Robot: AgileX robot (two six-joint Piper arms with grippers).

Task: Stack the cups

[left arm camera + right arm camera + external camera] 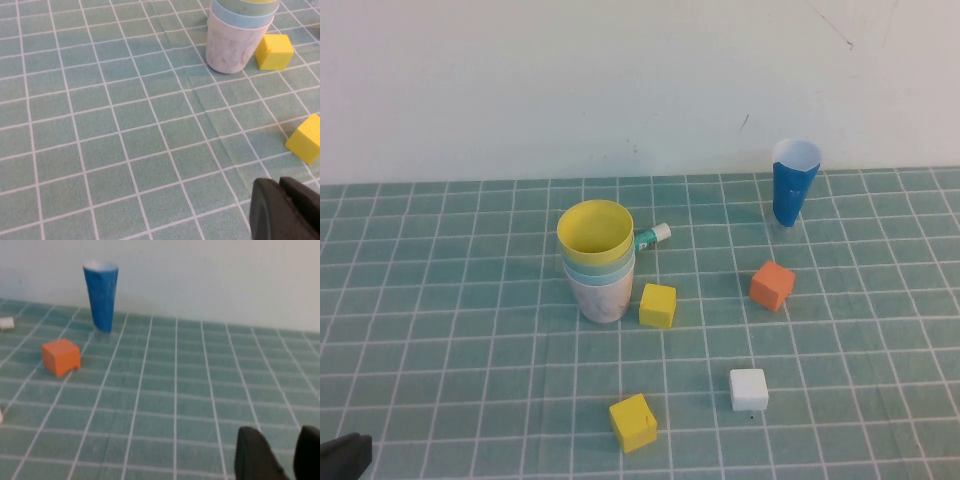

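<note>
The cups stand nested in one upright stack (597, 262) at the table's middle-left. The top cup's inside is yellow, a light blue rim shows under it, and a pale speckled cup is at the bottom. A pale green cup shows between the yellow and light blue ones. The stack also shows in the left wrist view (235, 37), far from the jaws. My left gripper (279, 184) is shut and empty, high over the cloth at the near left corner (345, 455). My right gripper (280, 440) is open and empty over bare cloth; it is outside the high view.
A narrow dark-blue cone cup (793, 183) stands at the back right. An orange cube (772, 285), a white cube (748, 389) and two yellow cubes (658, 305) (633, 422) lie around. A small green-and-white tube (652, 236) lies behind the stack.
</note>
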